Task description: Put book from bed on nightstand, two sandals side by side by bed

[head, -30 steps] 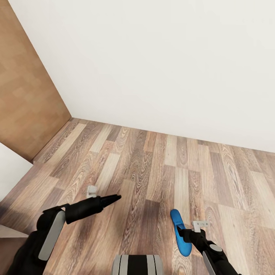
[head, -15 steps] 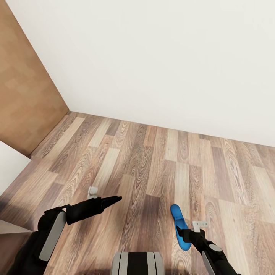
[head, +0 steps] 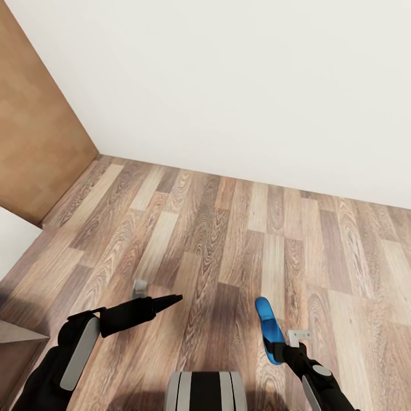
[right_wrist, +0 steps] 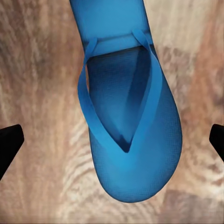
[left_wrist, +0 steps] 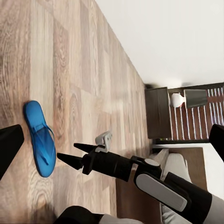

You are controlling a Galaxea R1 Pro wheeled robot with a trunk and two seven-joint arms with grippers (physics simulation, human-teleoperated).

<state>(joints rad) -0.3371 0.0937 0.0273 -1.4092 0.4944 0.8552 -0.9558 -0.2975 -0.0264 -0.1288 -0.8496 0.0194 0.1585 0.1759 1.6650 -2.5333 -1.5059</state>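
Observation:
One bright blue sandal (head: 265, 319) lies flat on the wood-plank floor (head: 217, 240), straps up. My right gripper (head: 273, 344) hovers over its near end, open, and the sandal (right_wrist: 126, 116) lies below the gap between the two black fingertips (right_wrist: 9, 142). The left wrist view shows the same sandal (left_wrist: 39, 137) with the right gripper (left_wrist: 74, 154) just beside it, fingers apart. My left gripper (head: 174, 297) hangs open over bare floor to the left, holding nothing. The book is out of view, and part of the bed shows in the left wrist view.
A white wall (head: 240, 91) runs across ahead, with a brown wooden door (head: 34, 142) at the left. In the left wrist view, a dark brown nightstand (left_wrist: 158, 112) stands by the wall with a lamp (left_wrist: 193, 98) beyond it.
The whole head view has shifted, so the camera moved. The sandal now sits slightly farther ahead of my right gripper. Both grippers stay open.

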